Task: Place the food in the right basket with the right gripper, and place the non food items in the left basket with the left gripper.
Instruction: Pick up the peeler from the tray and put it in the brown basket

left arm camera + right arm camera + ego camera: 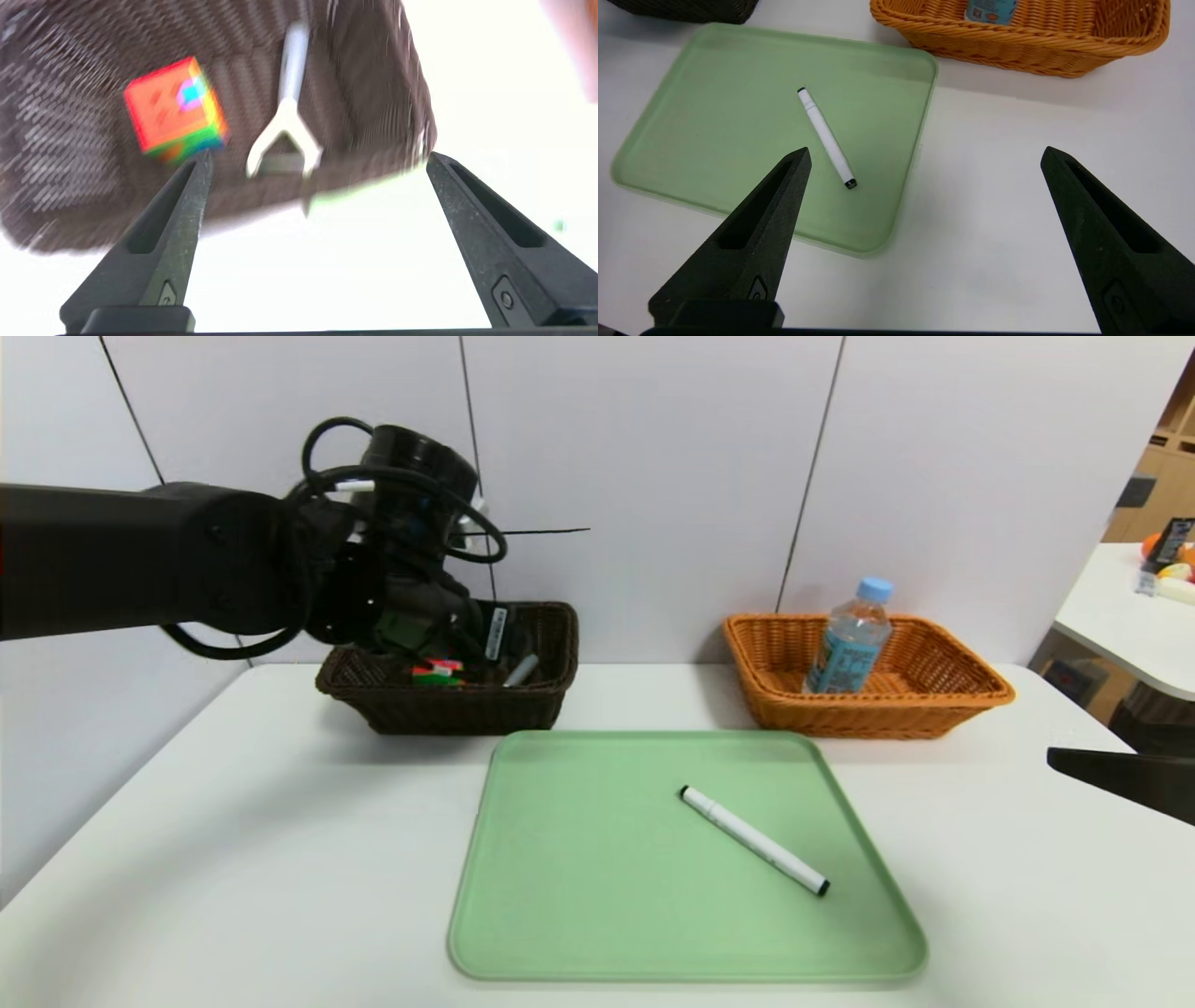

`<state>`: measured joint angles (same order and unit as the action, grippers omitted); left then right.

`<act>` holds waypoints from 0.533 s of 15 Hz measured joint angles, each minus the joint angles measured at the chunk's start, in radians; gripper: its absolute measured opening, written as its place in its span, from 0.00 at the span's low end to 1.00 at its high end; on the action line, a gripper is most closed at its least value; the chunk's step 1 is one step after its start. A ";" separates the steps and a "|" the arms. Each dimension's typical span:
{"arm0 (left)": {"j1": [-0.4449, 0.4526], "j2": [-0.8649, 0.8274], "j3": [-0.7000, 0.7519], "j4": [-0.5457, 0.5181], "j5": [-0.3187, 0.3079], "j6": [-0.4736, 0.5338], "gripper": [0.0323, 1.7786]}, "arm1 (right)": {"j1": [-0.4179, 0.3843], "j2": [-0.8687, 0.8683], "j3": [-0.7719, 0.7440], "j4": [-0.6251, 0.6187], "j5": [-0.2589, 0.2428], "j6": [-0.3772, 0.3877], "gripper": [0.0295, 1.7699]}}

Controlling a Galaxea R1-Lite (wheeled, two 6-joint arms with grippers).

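Observation:
My left gripper (464, 655) (318, 156) hangs open over the dark brown left basket (467, 711) (60, 140), nothing between its fingers. Inside that basket lie the multicoloured cube (437, 672) (175, 107) and the white Y-shaped peeler (521, 670) (286, 126). The white marker (752, 840) (826, 136) lies slantwise on the green tray (579, 877) (714, 116). The water bottle (850, 639) (989, 9) stands upright in the orange right basket (934, 711) (1017, 51). My right gripper (927, 150) is open and empty, well above the table to the right of the tray.
Both baskets stand at the back of the white table, against the wall. The tray fills the table's middle. A black part of the right arm (1120, 779) shows at the right edge. A second table (1120, 616) with small items stands farther right.

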<state>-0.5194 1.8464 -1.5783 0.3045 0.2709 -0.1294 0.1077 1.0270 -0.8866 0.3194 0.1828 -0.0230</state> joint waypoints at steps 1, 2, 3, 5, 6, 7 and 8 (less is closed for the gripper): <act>-0.006 -0.053 0.064 0.001 0.000 0.016 0.91 | 0.006 0.033 -0.035 0.043 0.013 -0.037 0.96; -0.013 -0.108 0.129 0.001 -0.001 0.023 0.92 | 0.016 0.067 -0.073 0.089 0.025 -0.061 0.96; -0.018 -0.165 0.200 0.001 -0.001 0.020 0.92 | 0.031 0.106 -0.114 0.139 0.034 -0.073 0.96; -0.022 -0.262 0.298 -0.002 0.000 -0.016 0.93 | 0.067 0.198 -0.199 0.220 0.050 -0.081 0.96; -0.022 -0.309 0.337 -0.002 0.002 -0.049 0.94 | 0.086 0.245 -0.234 0.239 0.059 -0.088 0.96; -0.014 -0.347 0.369 -0.002 0.002 -0.071 0.94 | 0.103 0.296 -0.263 0.247 0.066 -0.101 0.96; 0.000 -0.382 0.397 -0.002 0.003 -0.081 0.94 | 0.116 0.343 -0.283 0.250 0.070 -0.111 0.96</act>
<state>-0.5189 1.4645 -1.1811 0.3021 0.2740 -0.2106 0.2232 1.3704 -1.1694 0.5689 0.2523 -0.1336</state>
